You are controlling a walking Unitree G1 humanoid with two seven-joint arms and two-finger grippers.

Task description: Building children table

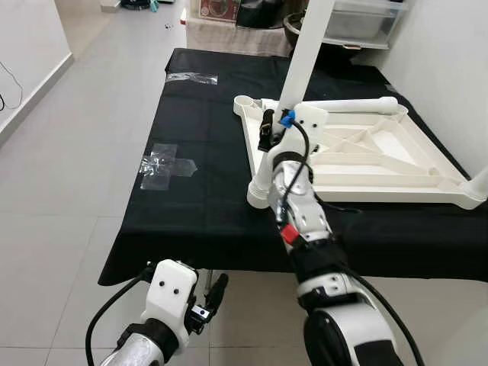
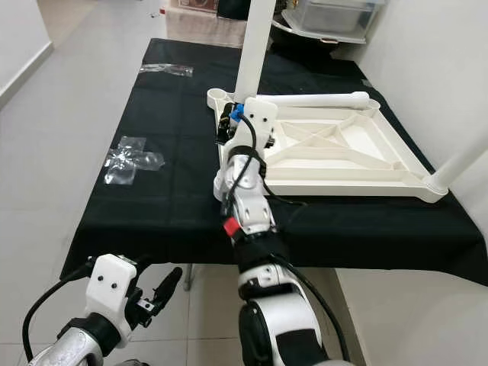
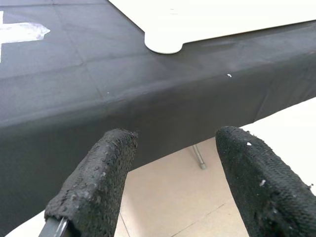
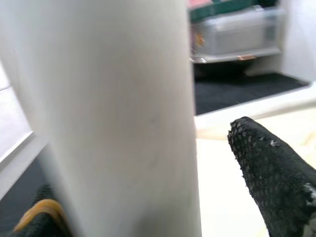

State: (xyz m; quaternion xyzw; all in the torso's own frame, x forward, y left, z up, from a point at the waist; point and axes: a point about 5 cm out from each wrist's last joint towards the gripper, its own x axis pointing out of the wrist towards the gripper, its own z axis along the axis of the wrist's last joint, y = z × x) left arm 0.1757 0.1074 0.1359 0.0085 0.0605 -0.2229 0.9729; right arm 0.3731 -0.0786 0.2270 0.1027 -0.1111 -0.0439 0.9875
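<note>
Right end effector (image 1: 268, 130) is open around the upright leg (image 1: 306, 53) at the tabletop (image 1: 366, 152); next, back away from it.

Bright even daylight – eye views sharp – right wrist close-up blurred.
</note>
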